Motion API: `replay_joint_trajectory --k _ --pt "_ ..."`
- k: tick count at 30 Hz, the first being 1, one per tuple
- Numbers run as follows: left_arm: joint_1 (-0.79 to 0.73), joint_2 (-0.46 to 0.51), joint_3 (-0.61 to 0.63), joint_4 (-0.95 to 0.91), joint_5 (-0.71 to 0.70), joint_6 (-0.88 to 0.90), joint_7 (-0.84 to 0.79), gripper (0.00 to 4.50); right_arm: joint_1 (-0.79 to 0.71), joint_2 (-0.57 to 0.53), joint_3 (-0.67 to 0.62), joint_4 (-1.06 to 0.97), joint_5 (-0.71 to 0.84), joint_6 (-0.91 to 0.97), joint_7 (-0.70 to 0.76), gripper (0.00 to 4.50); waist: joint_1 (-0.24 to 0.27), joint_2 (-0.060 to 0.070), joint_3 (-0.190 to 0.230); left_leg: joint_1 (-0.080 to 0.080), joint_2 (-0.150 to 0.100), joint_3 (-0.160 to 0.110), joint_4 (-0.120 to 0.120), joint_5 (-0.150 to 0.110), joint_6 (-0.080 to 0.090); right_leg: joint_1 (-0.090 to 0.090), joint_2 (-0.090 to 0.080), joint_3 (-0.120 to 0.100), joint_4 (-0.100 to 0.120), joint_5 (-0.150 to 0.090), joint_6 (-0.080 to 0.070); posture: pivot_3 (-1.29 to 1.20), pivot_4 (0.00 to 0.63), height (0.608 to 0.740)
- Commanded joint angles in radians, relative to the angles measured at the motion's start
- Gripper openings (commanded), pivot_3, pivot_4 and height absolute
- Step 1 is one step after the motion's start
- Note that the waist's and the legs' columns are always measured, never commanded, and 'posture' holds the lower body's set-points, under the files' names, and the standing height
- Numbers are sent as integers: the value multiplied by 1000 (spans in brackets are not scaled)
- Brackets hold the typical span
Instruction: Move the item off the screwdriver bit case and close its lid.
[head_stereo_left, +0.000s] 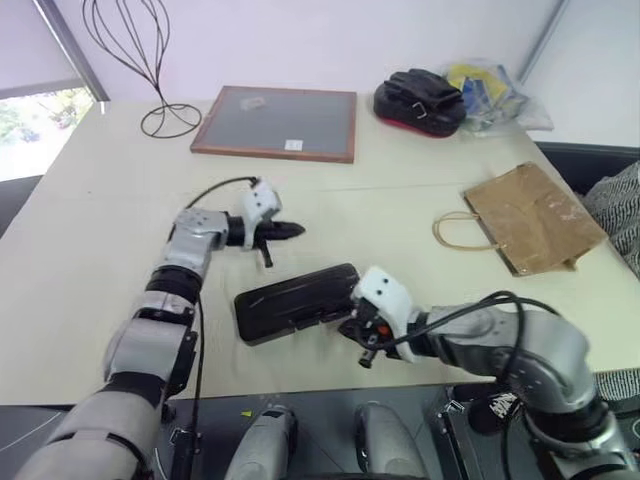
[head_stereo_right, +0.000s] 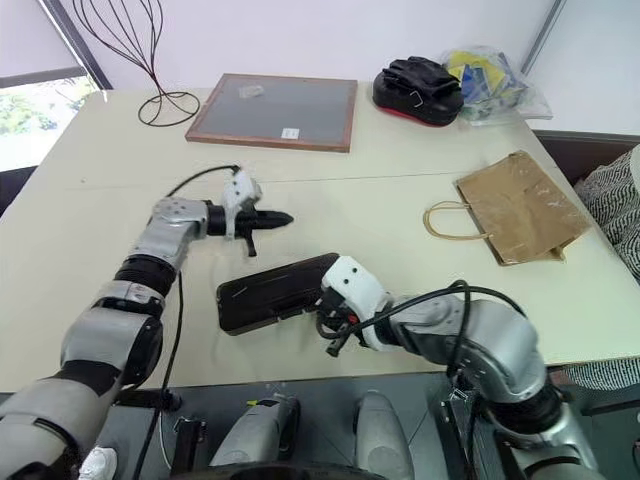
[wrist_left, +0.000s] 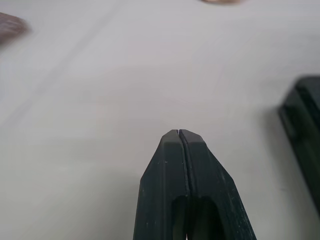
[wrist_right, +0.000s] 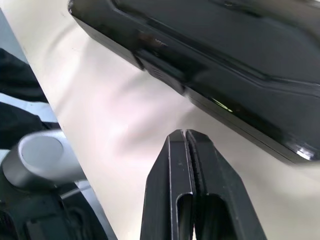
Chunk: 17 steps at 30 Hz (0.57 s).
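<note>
Fingers of the right gripper (wrist_right: 186, 134) press together, empty, just beside the latch edge of the case (head_stereo_left: 296, 301), whose lid (head_stereo_right: 275, 285) lies shut. Left gripper (head_stereo_left: 296, 231), clenched too, hangs beyond the case. Bag (head_stereo_left: 533, 218) lies on the table (head_stereo_left: 90, 250), well apart at right.

brown bag (head_stereo_left: 533, 217), dk grey case (head_stereo_left: 296, 301)

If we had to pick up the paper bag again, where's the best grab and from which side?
Judging by its pose, take the twine handle loop. The paper bag lies flat on the table, so its body offers little edge to pinch, while the loop sticks out toward the table's middle. Come in with the right gripper from the bag's left, fingers straddling the twine.
</note>
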Motion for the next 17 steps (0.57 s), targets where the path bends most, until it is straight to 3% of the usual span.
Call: replay_joint_trajectory --k 1,6,10,17 --pt "83 52 66 -274 -98 173 17 0 -64 -62 -109 21 -8 -67 59 32 -3 1 1 0 0 0 0 0 0 0 0 0 0 0 0 0 150 734" --pt "297 129 141 -750 -241 499 102 0 -106 -174 -168 104 -52 -206 164 32 1 1 2 -1 1 2 -1 0 0 -2 0 2 0 0 0 0 150 734" --pt "655 167 294 -1288 -447 831 252 0 -108 -259 -176 161 -105 -372 287 32 -4 2 3 -2 0 4 -2 -1 1 -5 -2 4 0 0 0 0 150 734" --pt "934 152 451 -1610 -646 1006 422 0 -102 -292 -157 245 -167 -509 385 32 12 2 5 -5 1 4 2 -2 1 -4 -1 3 -2 -2 -4 0 150 734"
